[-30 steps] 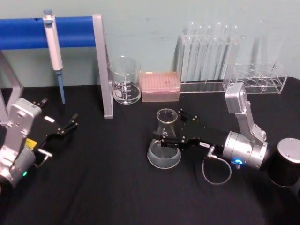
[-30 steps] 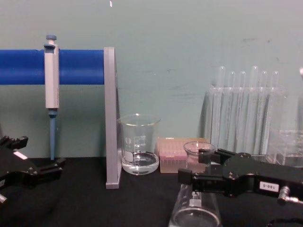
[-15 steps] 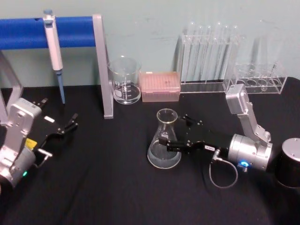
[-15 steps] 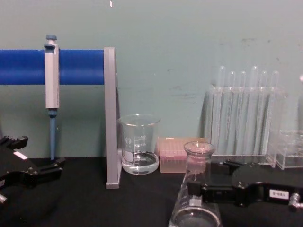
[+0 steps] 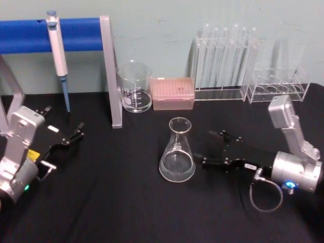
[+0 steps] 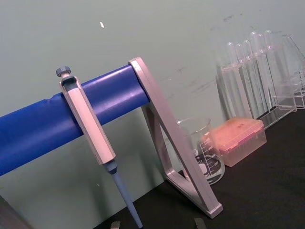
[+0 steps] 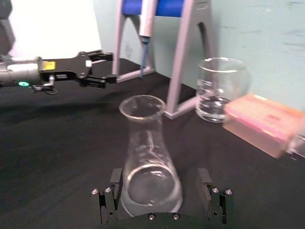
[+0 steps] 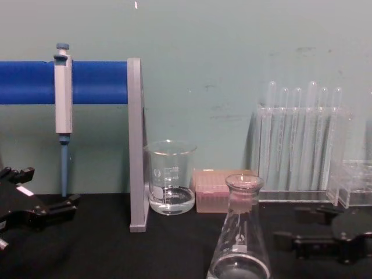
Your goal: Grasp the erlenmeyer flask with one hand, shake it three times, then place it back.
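Right gripper (image 5: 210, 148) open — beside erlenmeyer flask (image 5: 177, 154) | black tabletop (image 5: 121, 202) | teal wall (image 5: 162, 30)

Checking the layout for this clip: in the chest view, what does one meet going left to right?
Black left gripper → grey-and-blue pipette hanging on the blue bar → grey metal upright → clear cylindrical glass beaker → pink tip box → clear conical erlenmeyer flask → black right gripper.

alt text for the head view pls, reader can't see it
A clear erlenmeyer flask stands upright on a black table, with the open right gripper just to its right, not touching it. The left gripper sits open at the left edge; a beaker, pink box and test tubes line the back wall.
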Controlling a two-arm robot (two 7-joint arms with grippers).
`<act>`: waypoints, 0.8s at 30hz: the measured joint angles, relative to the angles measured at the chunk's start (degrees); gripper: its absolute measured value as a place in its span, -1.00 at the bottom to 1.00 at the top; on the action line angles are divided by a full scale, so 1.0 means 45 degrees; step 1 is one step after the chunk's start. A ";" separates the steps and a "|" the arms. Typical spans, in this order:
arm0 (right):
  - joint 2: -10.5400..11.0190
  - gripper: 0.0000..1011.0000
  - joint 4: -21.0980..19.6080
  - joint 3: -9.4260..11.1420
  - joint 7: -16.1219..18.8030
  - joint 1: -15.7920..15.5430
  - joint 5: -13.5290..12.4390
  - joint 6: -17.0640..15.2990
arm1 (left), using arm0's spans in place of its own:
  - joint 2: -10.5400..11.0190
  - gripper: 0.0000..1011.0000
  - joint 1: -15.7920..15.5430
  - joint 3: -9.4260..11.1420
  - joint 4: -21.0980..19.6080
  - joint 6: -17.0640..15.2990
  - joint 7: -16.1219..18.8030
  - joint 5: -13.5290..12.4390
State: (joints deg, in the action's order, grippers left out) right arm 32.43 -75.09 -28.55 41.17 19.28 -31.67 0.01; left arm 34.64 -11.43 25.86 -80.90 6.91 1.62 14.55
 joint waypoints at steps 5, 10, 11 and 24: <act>0.0181 0.98 -0.0246 0.0460 -0.0799 -0.0232 -0.0004 0.0047 | 0.0000 0.98 0.0000 0.0001 0.0000 0.0000 0.0000 -0.0001; -0.0015 0.98 -0.0338 0.1161 -0.2034 -0.0327 0.0265 0.0535 | 0.0000 0.98 0.0000 0.0000 -0.0001 0.0000 0.0000 -0.0001; -0.0071 0.98 -0.0345 0.1258 -0.2254 -0.0334 0.0330 0.0620 | 0.0000 0.98 -0.0001 0.0000 0.0000 0.0000 0.0000 0.0000; -0.1814 0.98 0.0085 0.2108 -0.5282 -0.0159 0.1551 0.1852 | 0.0000 0.98 0.0000 0.0000 0.0000 0.0000 0.0000 -0.0001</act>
State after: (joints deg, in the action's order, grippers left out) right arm 24.26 -74.71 -19.07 17.40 18.56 -24.69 8.34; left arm 34.65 -11.43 25.86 -80.90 6.91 1.62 14.54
